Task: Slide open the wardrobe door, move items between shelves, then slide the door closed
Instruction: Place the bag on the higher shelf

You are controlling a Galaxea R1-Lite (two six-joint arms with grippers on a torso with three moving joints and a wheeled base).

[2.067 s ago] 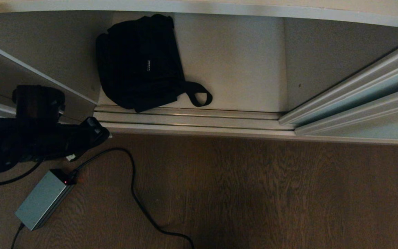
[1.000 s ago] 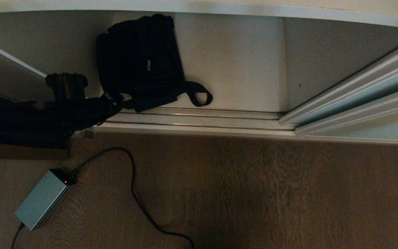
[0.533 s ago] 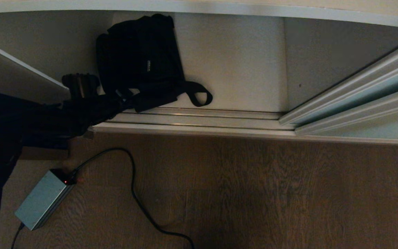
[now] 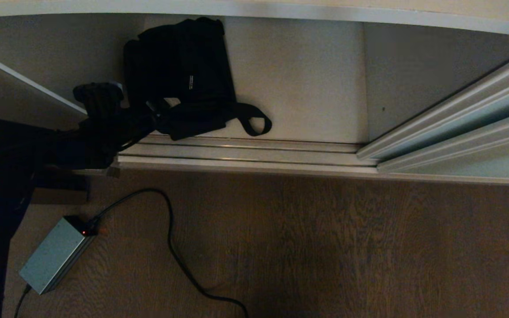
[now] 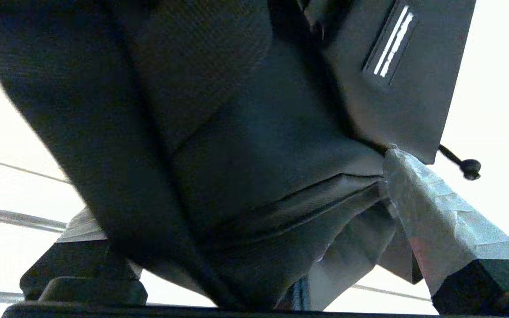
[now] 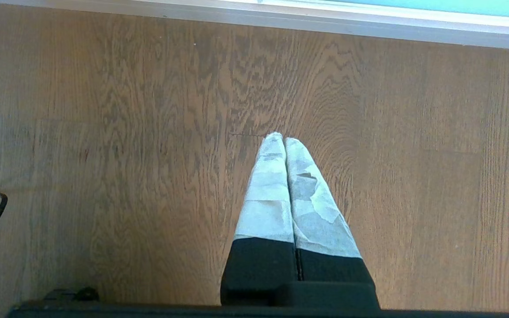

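The black fabric bag [image 4: 179,75] lies on the white bottom shelf [image 4: 298,79] of the wardrobe, its strap loop trailing right. The sliding wardrobe door [image 4: 466,119] stands pushed aside at the right. My left gripper [image 4: 159,115] reaches in from the left at the bag's near left corner. In the left wrist view the bag [image 5: 237,110] fills the frame. The left gripper [image 5: 237,185] is open wide, and the bag's lower edge sits between its taped fingers [image 5: 431,216]. My right gripper [image 6: 281,138] is shut and hangs over the wood floor.
The metal door tracks [image 4: 245,152] run along the wardrobe's front edge. A grey power adapter [image 4: 53,254] and its black cable [image 4: 172,247] lie on the wood floor at the left. The wardrobe's side panel [image 4: 20,97] stands just behind my left arm.
My left arm has reached forward over the tracks to the bag. The bag's near corner has shifted slightly.
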